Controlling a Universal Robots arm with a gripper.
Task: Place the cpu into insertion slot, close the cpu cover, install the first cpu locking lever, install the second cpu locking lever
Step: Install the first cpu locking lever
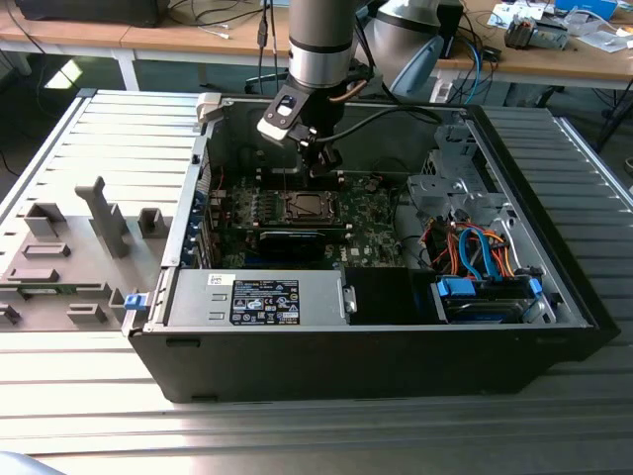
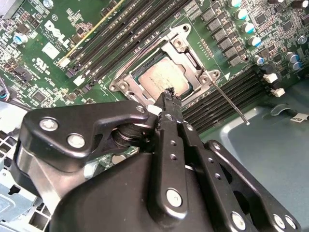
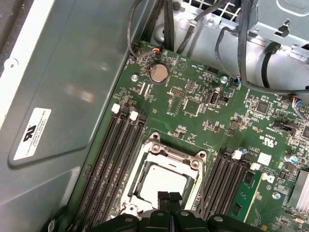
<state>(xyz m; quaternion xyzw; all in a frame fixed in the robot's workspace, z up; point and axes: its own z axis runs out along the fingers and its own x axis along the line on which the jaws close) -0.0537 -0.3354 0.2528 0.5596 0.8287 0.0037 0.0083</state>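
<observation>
Exterior view first, says my operator: where are you?

Me: Inside the open computer case (image 1: pixel 346 366), hanging straight down over the motherboard (image 1: pixel 374 213). My gripper (image 1: pixel 319 168) is just above the socket area.

Operator: And your fingers?

Me: Clenched. In the first wrist view my 2 fingertips (image 3: pixel 164 198) press flat against each other with only a seam between them, and nothing is held.

Operator: Where is the cpu?

Me: In the second wrist view the cpu (image 2: pixel 163 77) is already seated in the insertion slot (image 2: pixel 179 37), silvery top up. The cpu cover (image 2: pixel 140 72) appears to lie flat around it, its window framing the chip. The chip sits just beyond my fingertips and below them, near but not touching.

Operator: Any lever showing?

Me: I see 1 locking lever (image 2: pixel 231 102), a thin bare metal rod. It starts at a corner of the socket frame and stands free, so I judge it unlatched. Its long axis slants away from the socket, across the nearer bank of memory slots (image 2: pixel 212 104), with the free end out toward the grey case floor. It lies to the side of my fingertips, well clear of them, on the far side of the socket corner from the chip. I cannot make out a 2nd lever.
</observation>
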